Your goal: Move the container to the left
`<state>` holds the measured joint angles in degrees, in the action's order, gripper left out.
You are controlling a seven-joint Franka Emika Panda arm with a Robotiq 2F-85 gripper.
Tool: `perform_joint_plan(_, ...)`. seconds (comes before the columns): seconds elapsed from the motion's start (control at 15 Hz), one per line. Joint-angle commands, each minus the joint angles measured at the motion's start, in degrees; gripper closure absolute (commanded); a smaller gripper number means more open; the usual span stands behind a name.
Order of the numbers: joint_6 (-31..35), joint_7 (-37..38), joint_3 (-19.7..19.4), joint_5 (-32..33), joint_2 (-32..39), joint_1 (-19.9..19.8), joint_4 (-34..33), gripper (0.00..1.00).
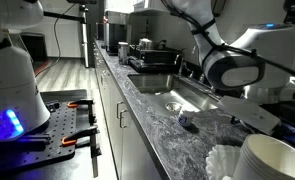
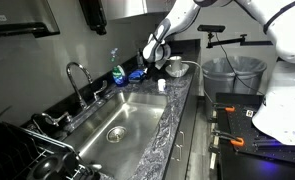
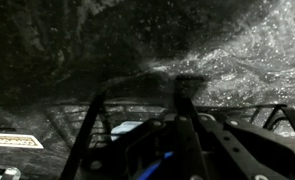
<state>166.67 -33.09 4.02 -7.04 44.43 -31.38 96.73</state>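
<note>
In an exterior view the container (image 1: 186, 121) was a blue blur at the end of the sink (image 1: 163, 89), the gripper (image 1: 194, 118) merging with it. In an exterior view a bottle (image 2: 117, 72) stood just beside both. The dark wrist view left the claw's grip impossible to tell.

This is a kitchen. A long bench (image 1: 152, 125) of grey marbled stone has a stainless steel sink (image 2: 122, 120) sunk into it, with a curved faucet (image 2: 77, 75) at its back edge and a clear bottle of blue liquid (image 2: 117, 72) close by. Pots (image 1: 145, 47) stand towards the bench's far end. White stacked bowls (image 1: 272, 160) sit at one end, a dish rack (image 2: 32, 155) at the other. Cabinet doors (image 1: 112, 105) with handles run below the front edge
</note>
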Motion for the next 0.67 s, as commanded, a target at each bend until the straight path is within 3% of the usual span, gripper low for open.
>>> perform_joint_plan(0.0,-1.4,1.9,1.2,1.5,2.0,-0.5,-4.4,1.0)
perform_joint_plan(0.6,-3.1,2.4,1.7,1.7,5.4,0.4,-10.6,1.0)
